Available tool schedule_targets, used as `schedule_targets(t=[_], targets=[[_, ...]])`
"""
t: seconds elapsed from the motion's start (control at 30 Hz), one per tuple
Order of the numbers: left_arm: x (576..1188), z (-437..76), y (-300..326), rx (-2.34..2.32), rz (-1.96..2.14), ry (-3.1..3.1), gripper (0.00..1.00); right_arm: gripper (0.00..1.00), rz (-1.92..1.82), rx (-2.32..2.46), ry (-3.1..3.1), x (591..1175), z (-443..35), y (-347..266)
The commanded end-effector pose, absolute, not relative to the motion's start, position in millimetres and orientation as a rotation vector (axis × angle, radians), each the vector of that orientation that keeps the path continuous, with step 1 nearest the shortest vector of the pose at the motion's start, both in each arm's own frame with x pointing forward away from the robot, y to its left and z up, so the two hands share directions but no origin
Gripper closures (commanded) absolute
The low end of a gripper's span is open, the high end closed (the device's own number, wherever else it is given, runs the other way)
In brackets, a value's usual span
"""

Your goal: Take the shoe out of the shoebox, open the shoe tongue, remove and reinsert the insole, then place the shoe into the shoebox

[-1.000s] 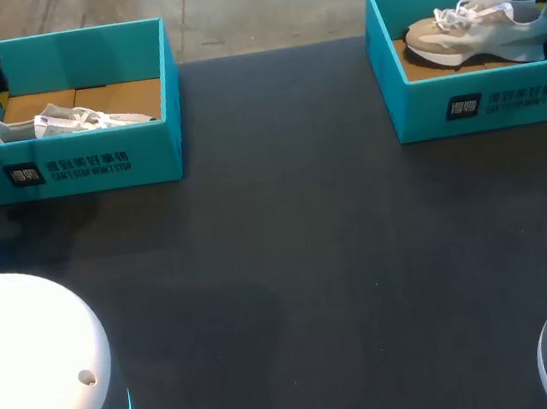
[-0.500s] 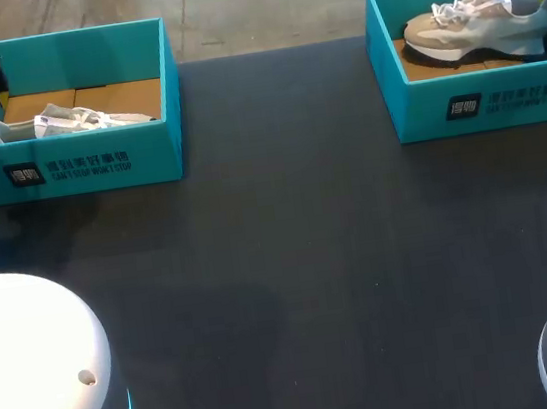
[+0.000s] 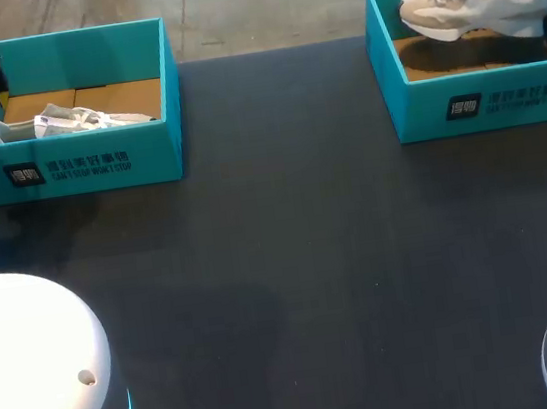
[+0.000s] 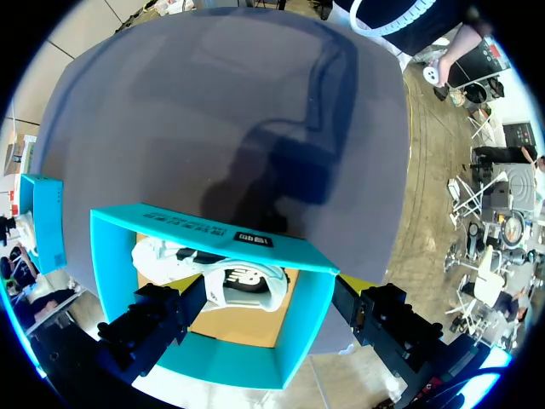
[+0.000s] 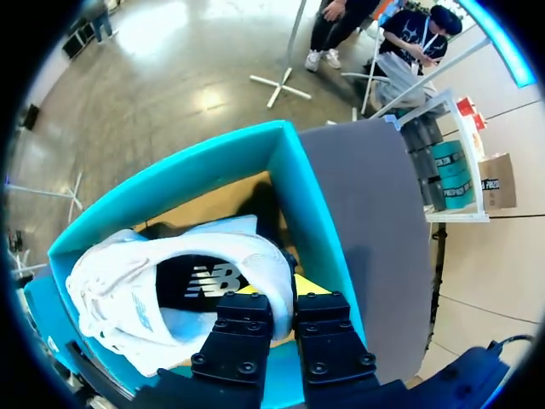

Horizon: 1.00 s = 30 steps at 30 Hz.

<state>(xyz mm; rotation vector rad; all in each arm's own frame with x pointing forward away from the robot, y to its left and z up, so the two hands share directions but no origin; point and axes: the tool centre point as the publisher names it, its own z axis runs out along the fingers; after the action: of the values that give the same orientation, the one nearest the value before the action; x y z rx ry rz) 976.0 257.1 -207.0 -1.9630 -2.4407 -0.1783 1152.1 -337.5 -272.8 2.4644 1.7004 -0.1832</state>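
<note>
Shoe heel is where the right pincer (image 5: 285, 294) is clamped, its fingers pressed together on the collar of the beige shoe (image 3: 474, 5). The shoe hangs level with the rim of the right shoebox (image 3: 482, 101) at the far right of the tabletop (image 3: 301, 261), toe pointing left, above the cardboard floor. At the far left, the left pincer (image 4: 268, 307) hovers over the left shoebox (image 4: 213, 234) with its fingers wide apart, a white shoe (image 4: 213, 273) lying inside.

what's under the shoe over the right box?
Shadowed brown cardboard floor of the right shoebox. The shoe hangs above it, heel in the right gripper. Front wall hides the near strip.
</note>
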Motion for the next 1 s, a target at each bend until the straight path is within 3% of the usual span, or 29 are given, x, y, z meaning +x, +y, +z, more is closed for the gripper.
schedule_targets(t=[0.03,1.0], targets=[[975,-207,257,-1.964,-0.182,-2.439,0.00,1.00,-0.118,2.398,1.682,1126,-246,-325],[975,-207,257,-1.964,-0.182,-2.439,0.00,1.00,-0.130,2.186,1.913,1100,-149,-265]])
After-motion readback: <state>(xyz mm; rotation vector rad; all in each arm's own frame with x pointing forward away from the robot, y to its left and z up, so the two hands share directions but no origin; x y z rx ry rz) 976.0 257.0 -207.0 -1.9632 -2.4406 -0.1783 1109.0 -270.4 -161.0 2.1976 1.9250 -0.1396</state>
